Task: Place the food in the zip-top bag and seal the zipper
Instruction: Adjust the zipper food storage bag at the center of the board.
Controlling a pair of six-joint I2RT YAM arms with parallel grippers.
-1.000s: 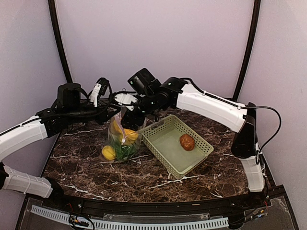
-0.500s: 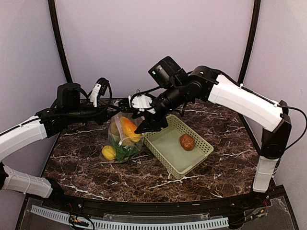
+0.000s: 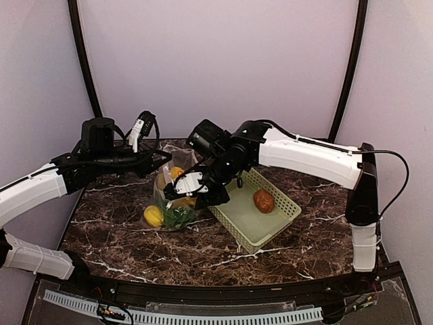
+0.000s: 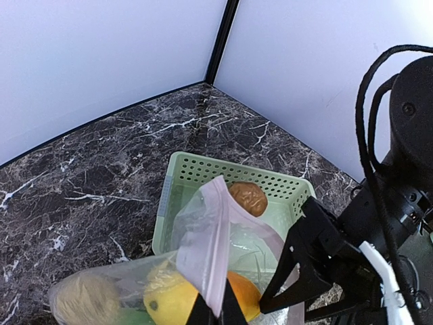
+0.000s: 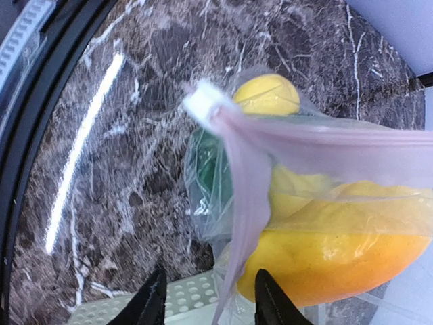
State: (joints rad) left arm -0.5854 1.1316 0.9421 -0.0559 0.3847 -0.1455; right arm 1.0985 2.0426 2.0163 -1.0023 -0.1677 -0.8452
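The clear zip-top bag point(image 3: 172, 203) hangs upright over the table with its mouth open. My left gripper point(image 4: 216, 306) is shut on the pinkish zipper point(image 4: 220, 230) at the top edge. Inside the bag lie a yellow lemon point(image 4: 169, 301), an orange piece point(image 5: 338, 264), a beige round one point(image 4: 84, 298) and green pieces point(image 5: 206, 169). The brown potato point(image 3: 264, 200) lies in the pale green basket point(image 3: 240, 203). My right gripper point(image 5: 208, 277) is at the bag's right side, jaws apart. A hanging end of the zipper strip point(image 5: 243, 223) runs between them, untouched.
The basket stands just right of the bag, touching or nearly touching it. The marble table's dark raised front edge point(image 5: 40, 135) runs close below. Purple walls close in the back and sides.
My right arm swung up and right from the bag's mouth, then came down beside the bag, with its jaws narrowing. The left gripper and the potato have not moved.
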